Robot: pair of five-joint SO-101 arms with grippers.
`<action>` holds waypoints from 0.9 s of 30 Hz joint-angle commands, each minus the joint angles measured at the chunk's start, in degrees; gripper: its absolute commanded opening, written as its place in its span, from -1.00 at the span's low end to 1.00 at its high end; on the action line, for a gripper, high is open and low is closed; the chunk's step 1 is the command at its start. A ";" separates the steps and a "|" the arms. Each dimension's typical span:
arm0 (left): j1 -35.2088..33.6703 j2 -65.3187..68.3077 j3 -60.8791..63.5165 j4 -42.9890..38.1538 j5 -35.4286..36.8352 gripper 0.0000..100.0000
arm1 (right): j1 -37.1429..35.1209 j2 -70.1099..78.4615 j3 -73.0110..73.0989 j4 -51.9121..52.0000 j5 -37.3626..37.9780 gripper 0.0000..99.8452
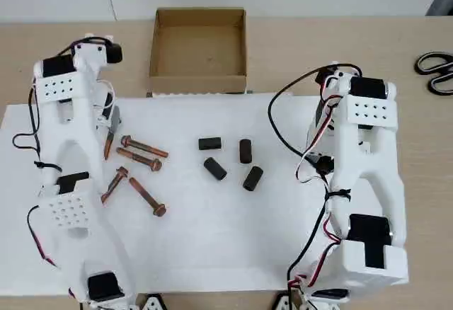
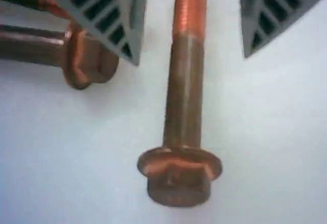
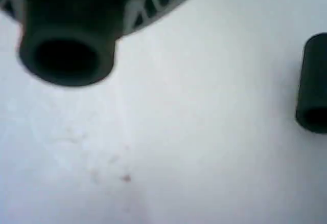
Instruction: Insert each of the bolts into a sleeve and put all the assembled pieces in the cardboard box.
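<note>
The left gripper [image 2: 190,52] is wide open. Its two ribbed fingers [image 2: 102,14] stand either side of a bolt [image 2: 184,106] without touching it. The bolt lies flat on the white sheet [image 2: 265,147], near the sheet's left edge. A second bolt [image 2: 89,65] lies just beside one finger, its head partly covered by it.

The right gripper [image 3: 76,14] is closed on a black sleeve [image 3: 66,55] with its open bore facing the wrist camera. Another sleeve [image 3: 312,83] lies on the sheet nearby.

The high view adds the wider layout. Three other bolts [image 1: 147,196] lie loose on the sheet's left half, and four sleeves [image 1: 245,151] sit scattered near its middle — all apart from one another. The cardboard box [image 1: 199,83] stands open on the table [image 1: 297,48], touching the sheet's far edge. Scissors [image 1: 437,71] lie at the table's right edge.
</note>
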 commanded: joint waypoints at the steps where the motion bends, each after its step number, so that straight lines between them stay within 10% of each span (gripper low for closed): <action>1: 0.09 -0.09 -2.07 -0.88 -0.70 -0.74 | 0.04 -3.30 -0.44 0.22 0.44 -0.99; 27: 2.99 13.45 -10.95 -0.44 -1.49 -0.75 | 0.04 -3.30 -0.44 0.22 0.53 -0.99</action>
